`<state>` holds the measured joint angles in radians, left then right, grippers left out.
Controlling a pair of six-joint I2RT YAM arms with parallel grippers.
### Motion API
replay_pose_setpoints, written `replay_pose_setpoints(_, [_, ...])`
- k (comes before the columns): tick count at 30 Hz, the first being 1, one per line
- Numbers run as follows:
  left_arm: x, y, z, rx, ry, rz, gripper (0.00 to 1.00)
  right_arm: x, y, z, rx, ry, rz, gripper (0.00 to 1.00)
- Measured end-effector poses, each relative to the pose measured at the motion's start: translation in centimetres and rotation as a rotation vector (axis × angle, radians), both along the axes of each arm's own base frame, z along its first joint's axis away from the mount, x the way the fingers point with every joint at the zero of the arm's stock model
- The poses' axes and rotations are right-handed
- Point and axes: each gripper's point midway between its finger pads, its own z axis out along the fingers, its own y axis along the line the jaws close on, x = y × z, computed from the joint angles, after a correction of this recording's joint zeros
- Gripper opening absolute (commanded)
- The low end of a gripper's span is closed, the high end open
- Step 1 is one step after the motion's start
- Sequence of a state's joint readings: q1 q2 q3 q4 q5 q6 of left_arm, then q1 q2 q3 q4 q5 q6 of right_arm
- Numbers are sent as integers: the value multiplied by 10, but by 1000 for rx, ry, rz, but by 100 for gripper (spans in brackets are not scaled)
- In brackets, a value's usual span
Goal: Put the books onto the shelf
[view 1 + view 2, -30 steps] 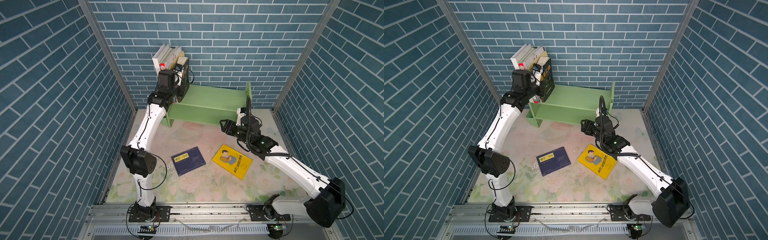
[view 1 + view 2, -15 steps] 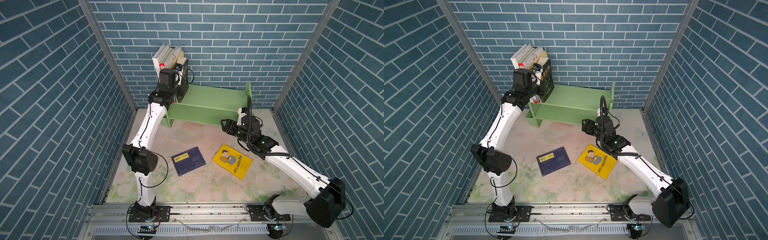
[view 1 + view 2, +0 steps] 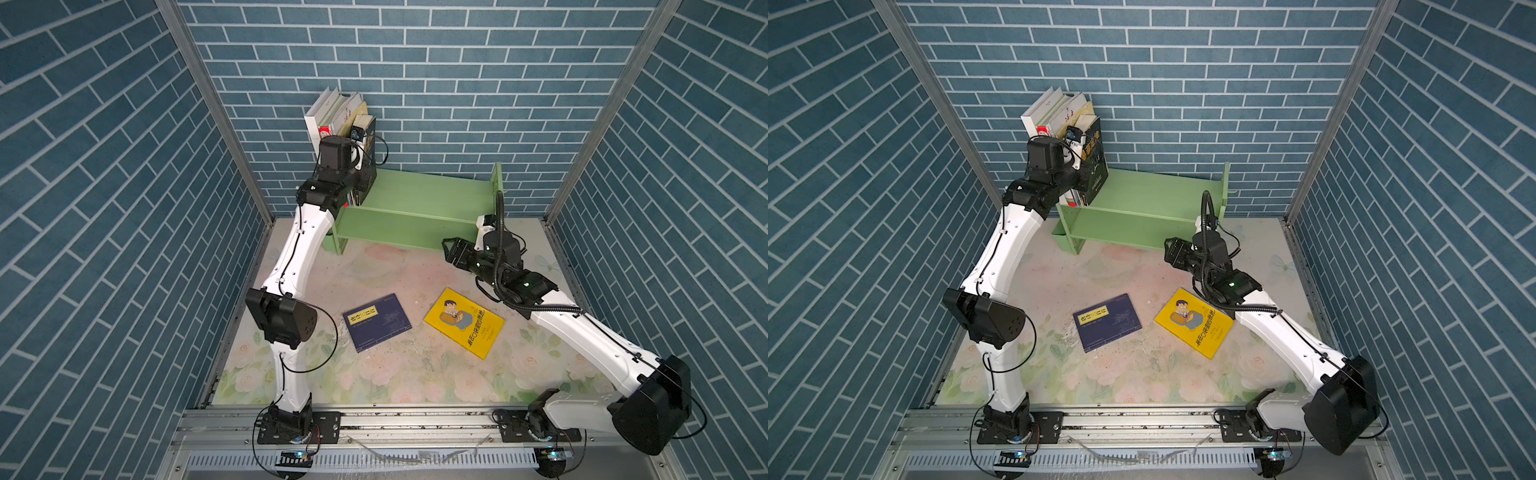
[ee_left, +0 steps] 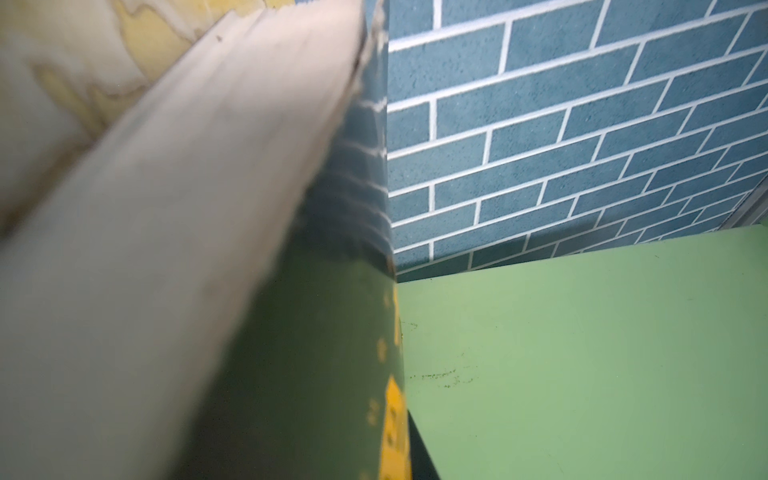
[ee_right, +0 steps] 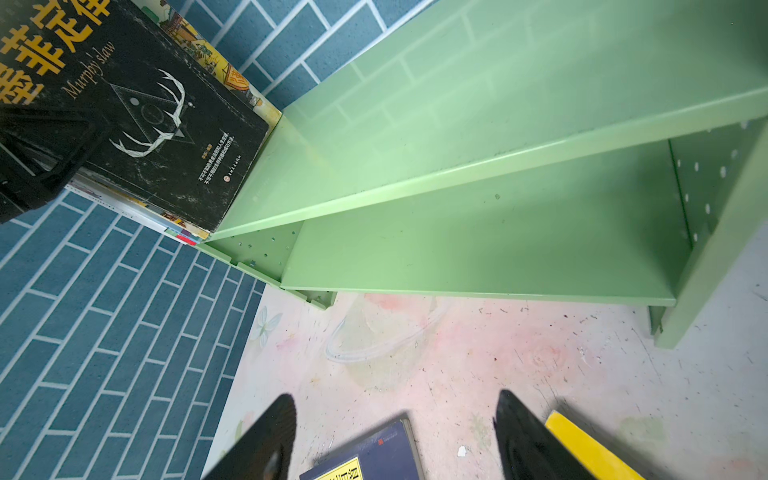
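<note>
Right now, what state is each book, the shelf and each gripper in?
shelf: upright.
black book: standing on top tier, gripped.
other shelved books: standing beside it.
navy book: flat on table.
yellow book: flat on table.
left gripper: shut on black book.
right gripper: open, holding nothing.

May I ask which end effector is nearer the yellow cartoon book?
Right: the right end effector hovers by the yellow cartoon book; the left end effector grips the shelved black book.

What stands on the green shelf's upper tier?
Upright books at the shelf's left end: the black book outermost, held by the left gripper, paler books behind it. The left arm hides their lower parts; count unclear.
</note>
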<state>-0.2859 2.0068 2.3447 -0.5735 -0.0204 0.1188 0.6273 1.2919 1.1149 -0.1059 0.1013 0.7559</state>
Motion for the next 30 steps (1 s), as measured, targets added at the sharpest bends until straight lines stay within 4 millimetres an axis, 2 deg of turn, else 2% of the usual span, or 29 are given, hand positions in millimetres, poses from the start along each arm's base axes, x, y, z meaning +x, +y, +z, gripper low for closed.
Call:
replay_pose_setpoints(11, [2, 4, 2, 2, -12, 25, 30, -1, -1, -6, -3, 14, -3, 76])
replay_pose_setpoints(14, [3, 4, 4, -3, -18, 29, 32, 0, -1, -6, -2, 13, -4, 76])
replay_pose_setpoints(25, [5, 5, 8, -8, -36, 33, 24, -1, -2, -13, -10, 25, -5, 76])
replay_pose_setpoints(30, [10, 3, 7, -20, -61, 37, 16, -1, -3, -13, -11, 25, -8, 76])
